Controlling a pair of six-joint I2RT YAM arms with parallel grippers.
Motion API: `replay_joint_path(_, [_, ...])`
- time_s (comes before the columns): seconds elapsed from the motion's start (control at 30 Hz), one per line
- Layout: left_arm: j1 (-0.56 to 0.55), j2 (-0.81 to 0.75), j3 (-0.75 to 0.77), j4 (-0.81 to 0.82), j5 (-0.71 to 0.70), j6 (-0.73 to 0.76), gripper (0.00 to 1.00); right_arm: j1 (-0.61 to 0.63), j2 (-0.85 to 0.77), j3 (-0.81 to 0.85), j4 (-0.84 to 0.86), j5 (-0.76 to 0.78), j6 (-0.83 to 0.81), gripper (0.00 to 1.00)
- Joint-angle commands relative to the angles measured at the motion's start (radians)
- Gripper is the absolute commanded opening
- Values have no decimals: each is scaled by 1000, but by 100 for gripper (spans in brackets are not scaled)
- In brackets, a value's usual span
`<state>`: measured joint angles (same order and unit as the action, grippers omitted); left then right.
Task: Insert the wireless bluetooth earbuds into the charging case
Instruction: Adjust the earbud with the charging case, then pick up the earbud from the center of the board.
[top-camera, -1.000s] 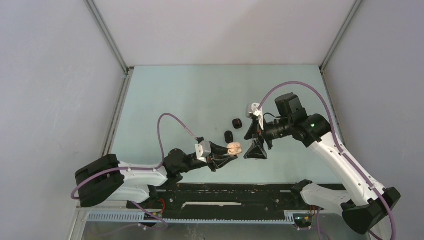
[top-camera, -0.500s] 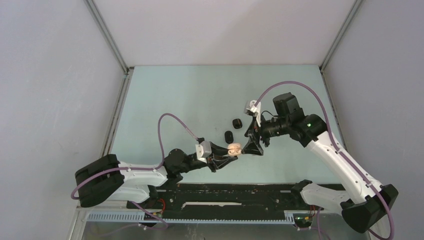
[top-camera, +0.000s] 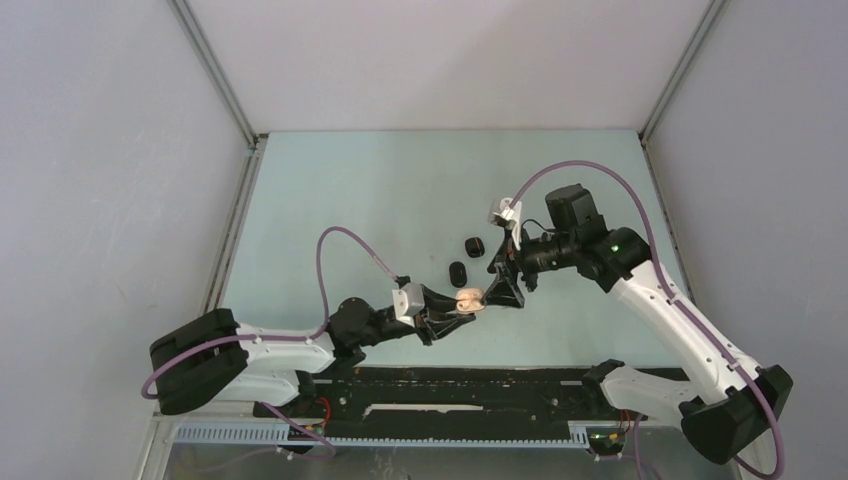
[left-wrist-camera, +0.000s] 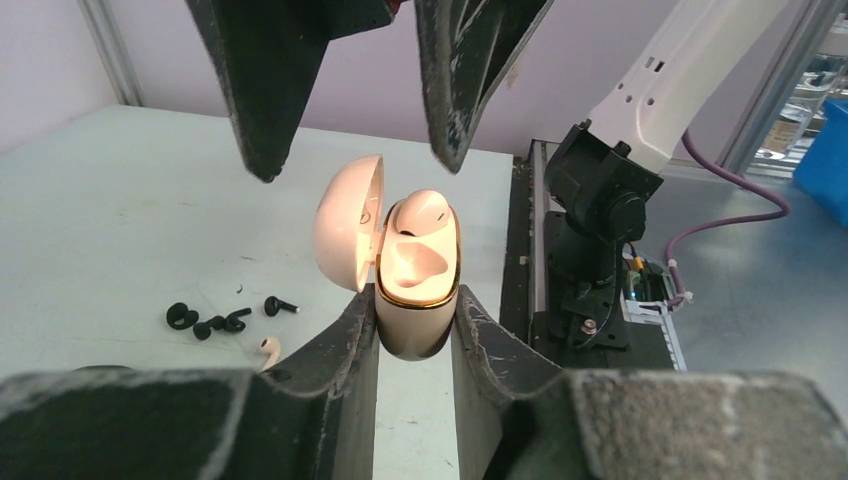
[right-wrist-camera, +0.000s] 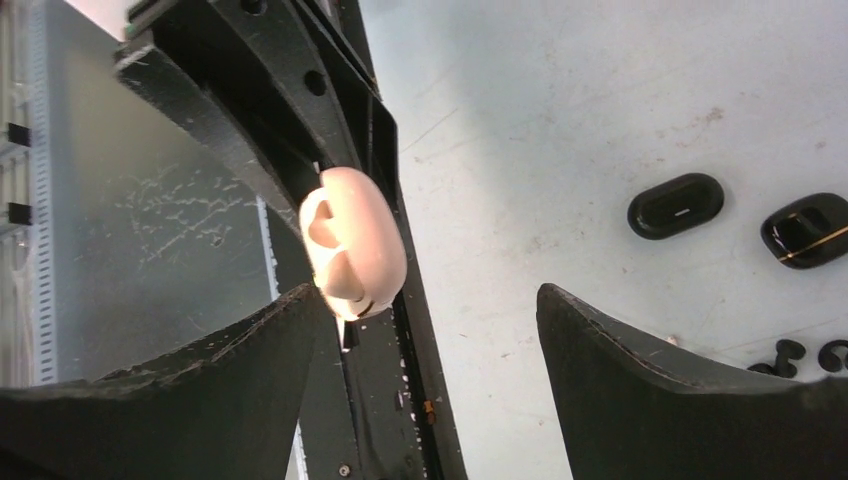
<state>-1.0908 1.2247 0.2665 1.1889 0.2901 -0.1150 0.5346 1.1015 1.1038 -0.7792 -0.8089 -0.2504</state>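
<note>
The left gripper (left-wrist-camera: 415, 300) is pinching the open charging case (left-wrist-camera: 415, 275), one earbud (left-wrist-camera: 420, 210) sitting inside, while the right gripper (left-wrist-camera: 357, 150) is hovering spread just above the case, whose second pocket is appearing empty, so fetching a loose earbud (left-wrist-camera: 268, 350) from the table (left-wrist-camera: 120, 200) beside the case is probably coming next.

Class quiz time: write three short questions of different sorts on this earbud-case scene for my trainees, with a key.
1. True or false: the left gripper is shut on the pale charging case.
2. Multiple choice: the case's lid is A) open, B) closed, C) missing.
3. Fill in: the right gripper, close to the case, has its jaws ____.

Key: 1 true; 2 A; 3 open.
</note>
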Motion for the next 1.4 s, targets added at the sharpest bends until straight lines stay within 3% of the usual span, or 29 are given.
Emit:
replay_joint_path(0.0, [-6, -40, 24, -23, -82, 13, 0, -56, -37, 41, 2, -128, -9, 82])
replay_joint_path(0.1, [-6, -65, 9, -63, -159, 24, 0, -103, -59, 44, -19, -104, -17, 82])
replay_joint_path(0.2, [-7, -89, -3, -108, -233, 17, 0, -125, -71, 1, 3, 35, 19, 79])
replay_joint_path(0.4, [-6, -134, -19, -143, -282, 4, 0, -182, 2, -111, 79, 334, 228, 55])
replay_joint_path(0.87, [-6, -257, -24, -259, -331, 9, 0, -248, 443, -85, 104, 475, 528, 55])
replay_joint_path(1.17, [-6, -266, -19, -282, -334, 14, 0, -205, 597, 1, 106, 523, 609, 45])
replay_joint_path(1.37, [-6, -276, -21, -298, -336, 13, 0, -163, 675, 55, 99, 546, 636, 45])
